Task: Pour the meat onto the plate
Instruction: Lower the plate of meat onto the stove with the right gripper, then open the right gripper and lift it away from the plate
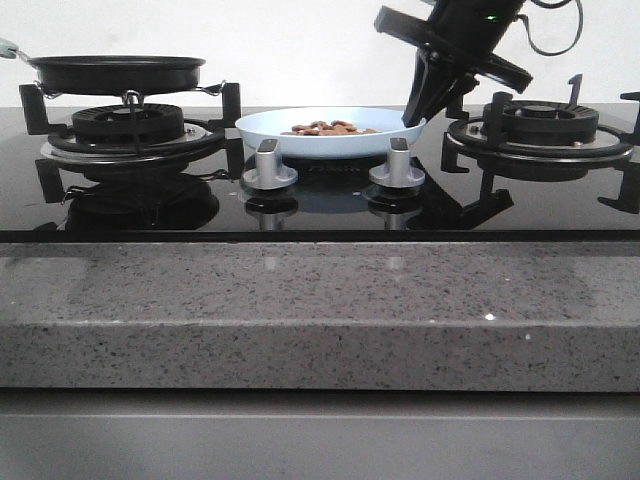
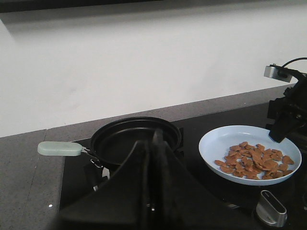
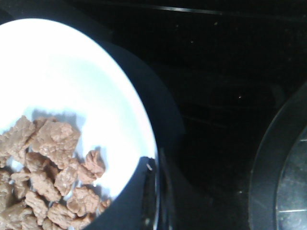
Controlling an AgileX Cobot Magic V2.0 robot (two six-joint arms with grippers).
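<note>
A glossy black glass stovetop (image 1: 320,215), set in a speckled grey stone counter (image 1: 320,310), carries everything. A wide pale-blue round plate (image 1: 335,132) rests on it between the two black burner grates (image 1: 130,125) (image 1: 540,130), just behind two silver metal knobs (image 1: 268,165) (image 1: 398,163). A black frying pan (image 1: 117,73) sits on the left grate.

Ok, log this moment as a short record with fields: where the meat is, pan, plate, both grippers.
meat: piled on the plate, toward the side facing the knobs
plate: pale blue, on the black glass hob between the two burners, behind the two silver knobs
frying pan: black, looks empty, sitting on the left burner, pale green handle pointing away from the plate
right gripper: fingers closed on the plate's right rim
left gripper: fingers together, holding nothing, above the stove near the pan
right burner: nothing on it
</note>
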